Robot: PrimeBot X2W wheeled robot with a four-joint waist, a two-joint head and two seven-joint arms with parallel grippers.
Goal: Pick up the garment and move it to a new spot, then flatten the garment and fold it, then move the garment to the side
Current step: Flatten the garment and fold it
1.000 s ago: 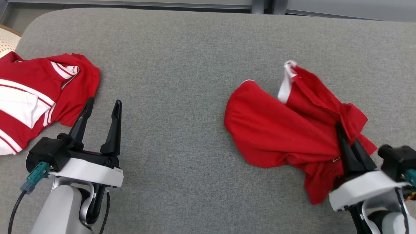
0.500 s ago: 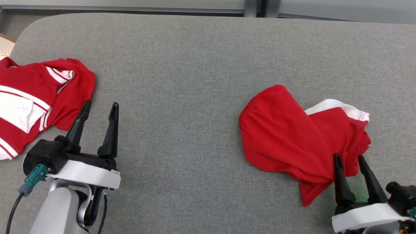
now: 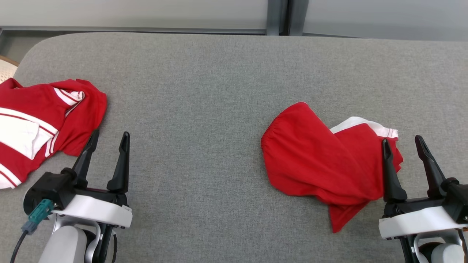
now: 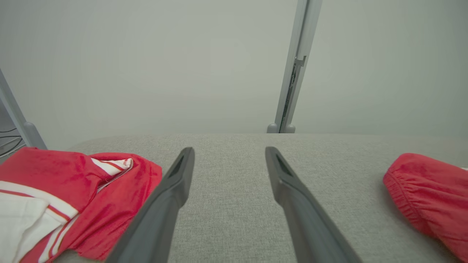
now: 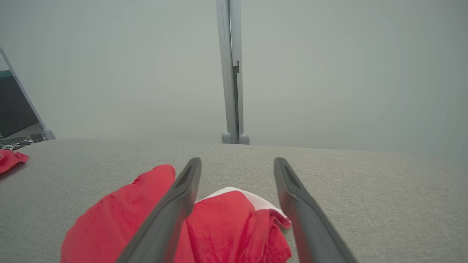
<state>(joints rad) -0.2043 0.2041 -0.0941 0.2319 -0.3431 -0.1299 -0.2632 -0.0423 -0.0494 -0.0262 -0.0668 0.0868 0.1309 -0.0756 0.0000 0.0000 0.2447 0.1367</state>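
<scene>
Looking at where this stands: the red garment (image 3: 314,164) sits in a crumpled heap on the grey desk (image 3: 204,109), right of centre in the head view. Its gathered edge (image 3: 268,140) faces the middle of the frame and a white hem (image 3: 365,124) pokes out at its upper right.

The right jaws are spread wide at the lower right. One finger shows over the cloth's right edge and the other over bare desk, and they're pinching nothing. In the right wrist view the bunched cloth (image 5: 234,226) lies low between the two fingers. The left jaws are spread too and empty at the lower left, just beside a red-and-white striped top (image 3: 40,117) at the left edge, well apart from the heap.

My read is that the "move it to a new spot" part looks done and flattening comes next. That calls for two separate edges or corners, say the gathered edge and the white hem. Each arm would pinch one layer and they'd pull apart so the cloth spreads flat. The left arm would have to reach across the frame. Grabbing several layers at once would just drag the lump around.
</scene>
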